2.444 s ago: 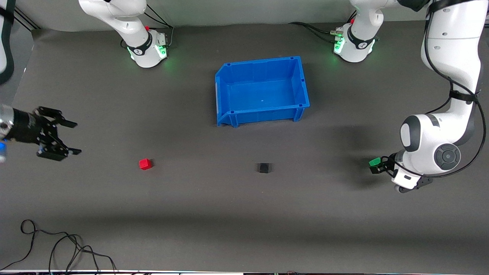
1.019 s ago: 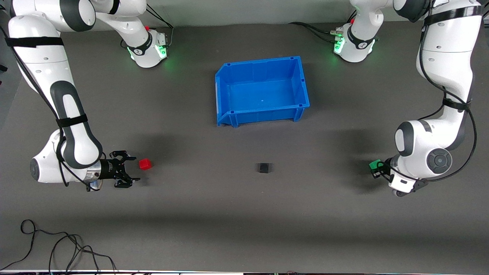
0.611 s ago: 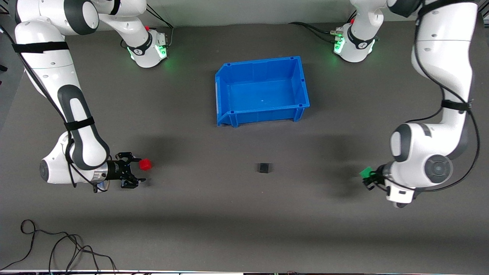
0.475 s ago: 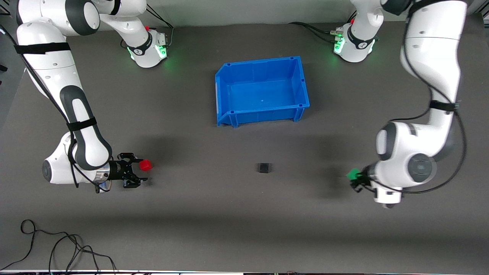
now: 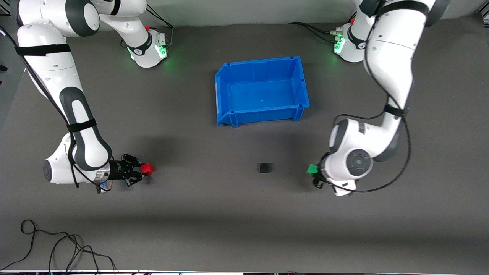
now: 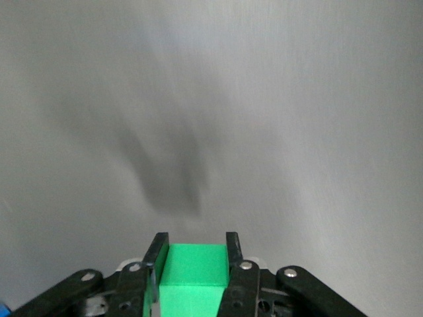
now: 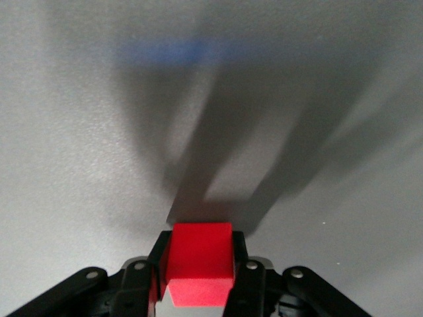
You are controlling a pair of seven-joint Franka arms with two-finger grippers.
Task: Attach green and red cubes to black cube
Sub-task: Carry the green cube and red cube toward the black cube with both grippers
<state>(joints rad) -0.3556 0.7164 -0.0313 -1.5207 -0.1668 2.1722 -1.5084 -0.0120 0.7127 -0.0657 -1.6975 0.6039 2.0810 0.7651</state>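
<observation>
Both coloured cubes are being pinched, black cube (image 5: 264, 167) is sitting alone on the dark table (image 5: 229, 229).

The grips are only being shown properly by the wrist views: green cube (image 6: 192, 272) is being squeezed flat-sided in the left gripper (image 6: 193, 249), red cube (image 7: 200, 261) in the right gripper (image 7: 200, 244). In the front view, the blue bin (image 5: 221, 95) is being seen farther back, the matte black cube between both grippers, nearer the left one, edges slightly askew. No long axis on the cubes, all plain solids.

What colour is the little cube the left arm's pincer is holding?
Bright green. The green cube shows best in the left wrist view, clamped in the left pincer.
</observation>
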